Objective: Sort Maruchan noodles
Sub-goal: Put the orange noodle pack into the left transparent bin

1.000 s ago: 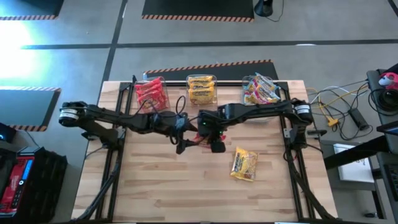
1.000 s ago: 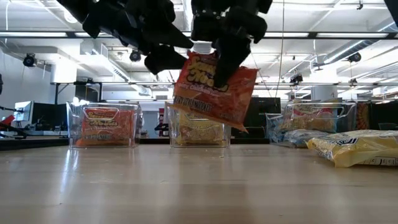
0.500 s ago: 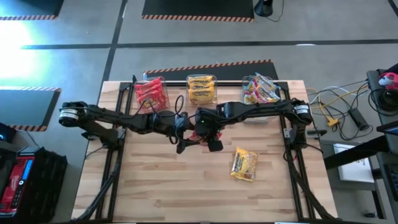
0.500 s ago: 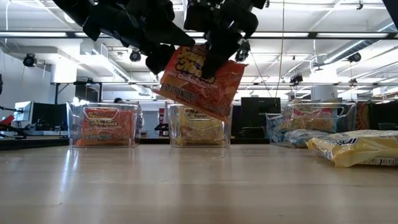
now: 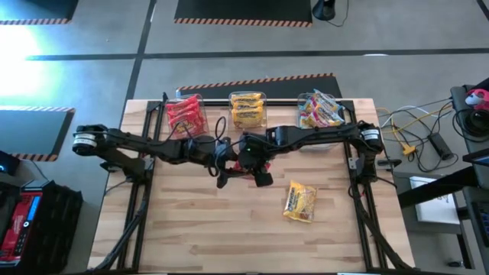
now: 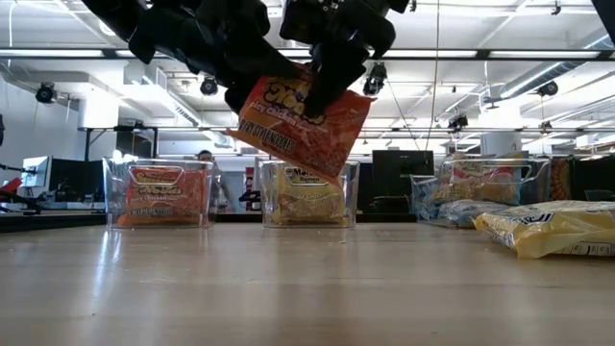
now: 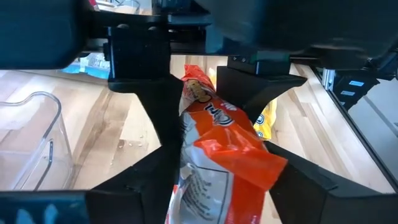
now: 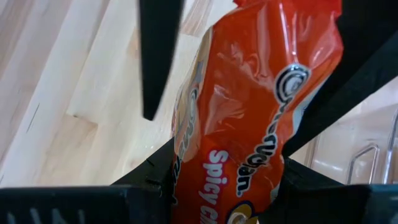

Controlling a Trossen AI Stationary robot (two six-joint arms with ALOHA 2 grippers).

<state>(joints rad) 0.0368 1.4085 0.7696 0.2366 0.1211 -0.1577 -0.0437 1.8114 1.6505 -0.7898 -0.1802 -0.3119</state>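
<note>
A red-orange Maruchan noodle packet (image 6: 303, 125) hangs above the middle of the table, mostly hidden under the arms in the high view. My right gripper (image 5: 250, 162) is shut on it from above. My left gripper (image 5: 228, 166) reaches in from the table's left, and its fingers close on the same packet (image 7: 217, 149). A yellow packet (image 5: 299, 201) lies flat on the table to the right of centre. Three clear bins stand along the far edge: one with red packets (image 5: 186, 114), one with yellow (image 5: 247, 108), one with multicoloured (image 5: 321, 113). My left gripper has the packet's two flat faces (image 7: 186, 177) between its two fingers, which come nearly level from the table's left. It meets the packet at its upper left part (image 6: 252, 101). My right gripper pinches the packet's upper end (image 8: 249, 155) between its two fingers, one on each flat face. The fingers slant down from above. The packet hangs tilted below them, with its lower edge (image 6: 288, 154) clear of the table.
The bare wooden tabletop (image 5: 199, 229) stretches across the near half. The yellow packet (image 6: 553, 229) lies at the right in the low view. Cables and gear (image 5: 428, 137) sit beyond the table's right edge.
The red-orange packet has risen a little in my right gripper and tipped, its lower end swinging toward my left gripper's side. My right gripper has rolled slightly with it. My left arm has kept its place.
</note>
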